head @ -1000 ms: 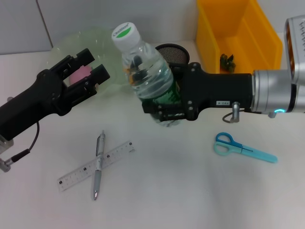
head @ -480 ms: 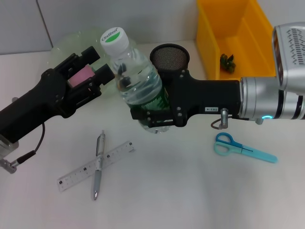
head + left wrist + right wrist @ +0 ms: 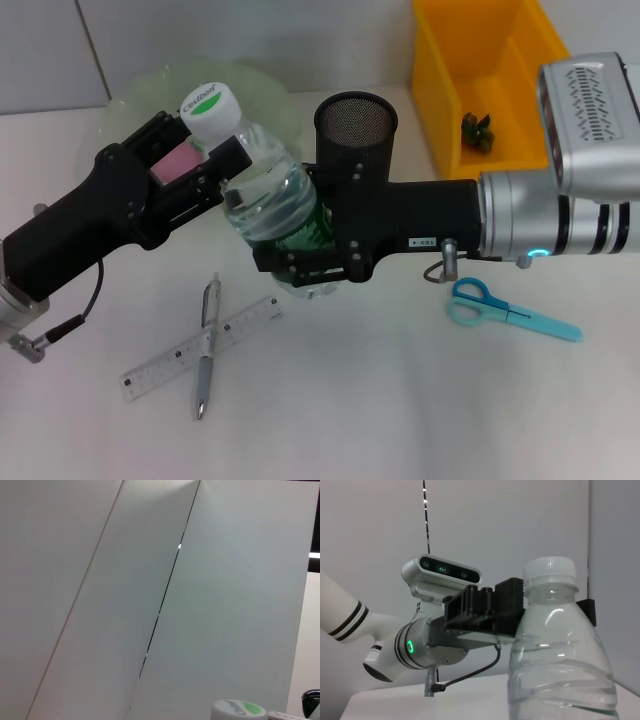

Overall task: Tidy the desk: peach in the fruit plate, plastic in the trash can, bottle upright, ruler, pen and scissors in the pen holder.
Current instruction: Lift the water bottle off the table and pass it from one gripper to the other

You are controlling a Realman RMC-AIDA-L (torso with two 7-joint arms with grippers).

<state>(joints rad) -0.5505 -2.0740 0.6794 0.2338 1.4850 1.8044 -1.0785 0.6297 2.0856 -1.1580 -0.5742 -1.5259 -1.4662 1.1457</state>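
White table (image 3: 400, 400) under both arms. My right gripper (image 3: 300, 268) clamps the bottle (image 3: 265, 195); my left gripper (image 3: 200, 150), jaws spread, flanks its cap (image 3: 207, 105).

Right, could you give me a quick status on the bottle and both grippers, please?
Right gripper shut on bottle, held near upright above the table. Left gripper open around its cap. Pen holder close behind.
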